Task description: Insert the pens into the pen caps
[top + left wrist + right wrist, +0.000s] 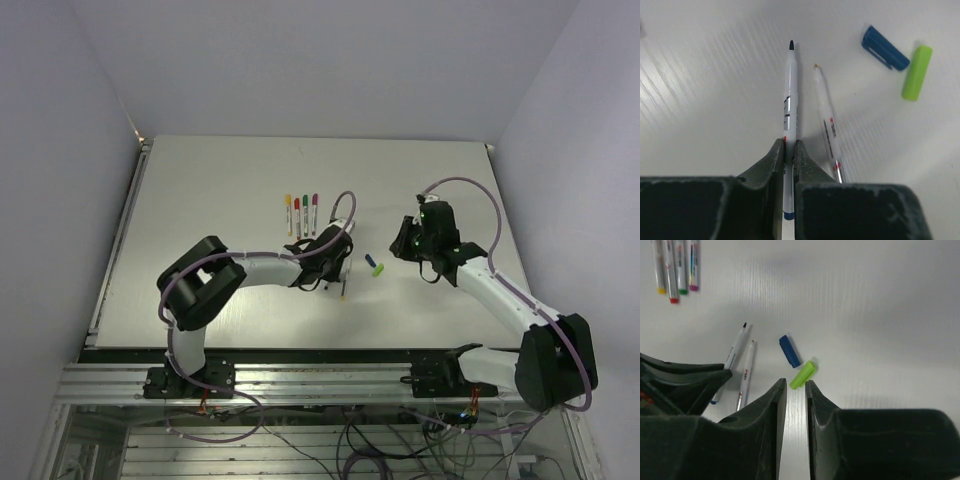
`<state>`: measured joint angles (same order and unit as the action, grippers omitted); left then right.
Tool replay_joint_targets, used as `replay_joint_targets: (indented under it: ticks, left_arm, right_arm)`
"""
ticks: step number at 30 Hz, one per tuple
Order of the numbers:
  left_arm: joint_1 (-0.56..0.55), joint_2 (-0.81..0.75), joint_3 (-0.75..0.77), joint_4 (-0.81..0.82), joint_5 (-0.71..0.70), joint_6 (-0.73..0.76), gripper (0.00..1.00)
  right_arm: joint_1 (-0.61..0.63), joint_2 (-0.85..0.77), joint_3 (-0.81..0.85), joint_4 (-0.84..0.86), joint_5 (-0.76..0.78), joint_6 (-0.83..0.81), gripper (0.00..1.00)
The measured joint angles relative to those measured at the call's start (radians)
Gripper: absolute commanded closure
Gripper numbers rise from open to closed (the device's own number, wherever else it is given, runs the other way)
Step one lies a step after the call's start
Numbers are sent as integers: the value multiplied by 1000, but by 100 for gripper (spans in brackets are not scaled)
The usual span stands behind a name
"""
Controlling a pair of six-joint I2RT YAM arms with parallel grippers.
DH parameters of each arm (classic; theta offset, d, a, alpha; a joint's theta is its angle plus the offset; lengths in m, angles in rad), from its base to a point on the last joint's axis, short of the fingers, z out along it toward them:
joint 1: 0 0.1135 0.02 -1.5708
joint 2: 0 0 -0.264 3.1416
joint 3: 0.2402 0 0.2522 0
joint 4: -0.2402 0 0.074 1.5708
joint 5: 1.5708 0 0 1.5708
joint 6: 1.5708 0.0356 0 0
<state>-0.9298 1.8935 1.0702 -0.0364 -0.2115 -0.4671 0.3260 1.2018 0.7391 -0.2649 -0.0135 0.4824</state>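
Four capped pens (671,270) lie side by side in the upper left of the right wrist view, their ends yellow, red, green and magenta. Those look finished, so I judge the task about two thirds done, with two pens and two caps left.

The left gripper (788,150) is clamped narrowly on the dark-tipped pen (790,90) near its tail end. In the left wrist view this pen's long axis runs almost straight up the frame, with the tip toward the upper edge and the blue tail passing down between the jaws. I cannot tell whether it is lifted or lies flat on the table (200,200).

The second pen (827,117) lies just right of it, bare, its pale tip also toward the top and leaning slightly left.

The blue cap (885,47) and the light green cap (916,72) sit just beside each other in the upper right of that view, both loose, well apart from either pen tip.

The right gripper (795,387) holds nothing. Its jaws stand narrowly apart and the light green cap lies just ahead of their tips.
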Motion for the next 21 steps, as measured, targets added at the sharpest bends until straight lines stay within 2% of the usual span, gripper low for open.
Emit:
replay_joint_targets:
  ticks: [2,5,8,21]
  left_arm:
    - [1,-26,-34,17,27,-5,93]
    - [0,-70,-78,13,67,-18,93]
    - [-3,-119,-112,-33,98,-32,93]
    - [-18,-422,-206,-198,119,-107,93]
  right_arm:
    - [1,21,0,1,-25,-34,78]
    - [13,39,0,5,-39,-80,69]
    - [35,71,4,5,-35,-129,65]
    - [133,269,90,23,37,-231,64]
